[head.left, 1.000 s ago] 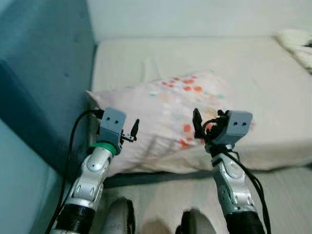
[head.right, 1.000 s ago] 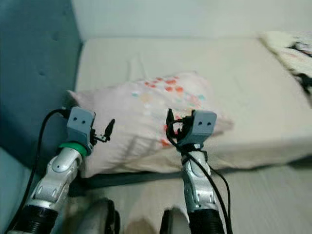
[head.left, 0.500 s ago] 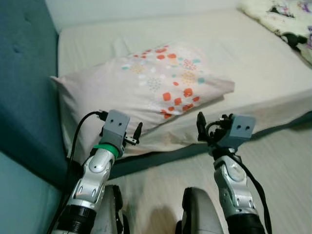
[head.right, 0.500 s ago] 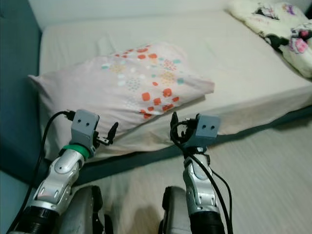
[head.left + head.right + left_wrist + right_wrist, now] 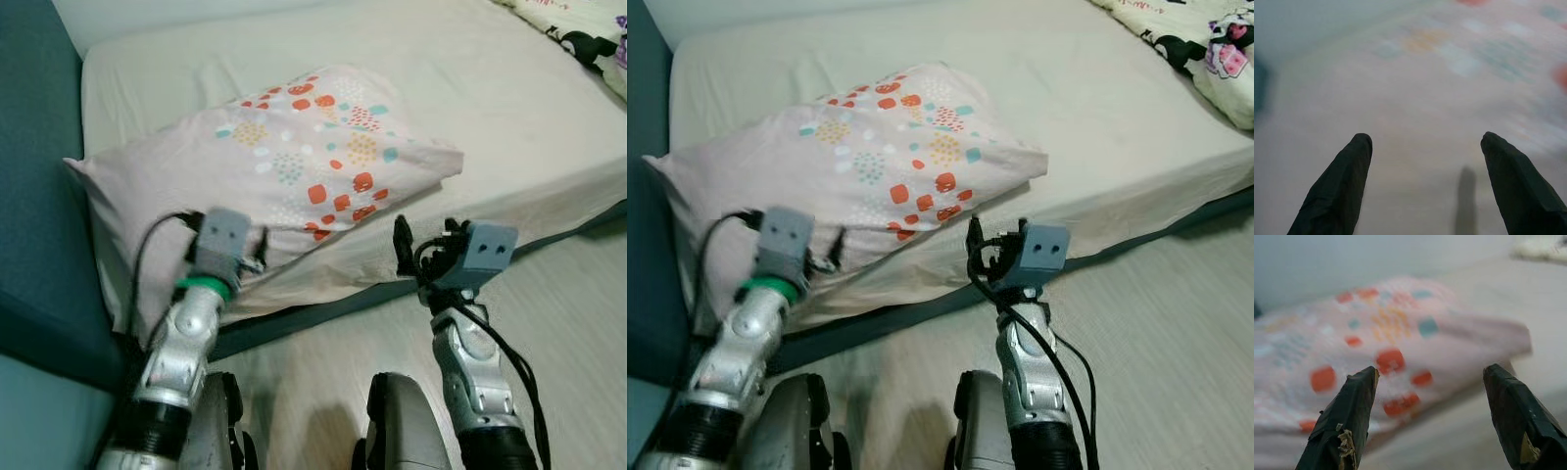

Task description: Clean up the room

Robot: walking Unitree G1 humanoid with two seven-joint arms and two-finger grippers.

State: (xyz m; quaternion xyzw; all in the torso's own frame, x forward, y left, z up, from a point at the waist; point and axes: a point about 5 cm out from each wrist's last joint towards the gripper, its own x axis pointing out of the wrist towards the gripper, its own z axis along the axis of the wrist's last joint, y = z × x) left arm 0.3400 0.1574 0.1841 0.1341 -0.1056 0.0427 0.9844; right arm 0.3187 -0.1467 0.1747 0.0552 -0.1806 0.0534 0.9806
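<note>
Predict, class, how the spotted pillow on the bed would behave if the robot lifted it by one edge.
The pillow looks soft and creased, so it would probably sag and fold rather than stay flat. Its puffed shape suggests it is light for its bulk. The loose cloth cover may bunch or slide between thin black fingers; the open left pincer and right pincer gripping together seems safer.

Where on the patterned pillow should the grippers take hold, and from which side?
Probably the near long edge of the pillow, which overhangs the bed toward the robot. Come from the floor side: left gripper and right gripper are open and already face it.
</note>
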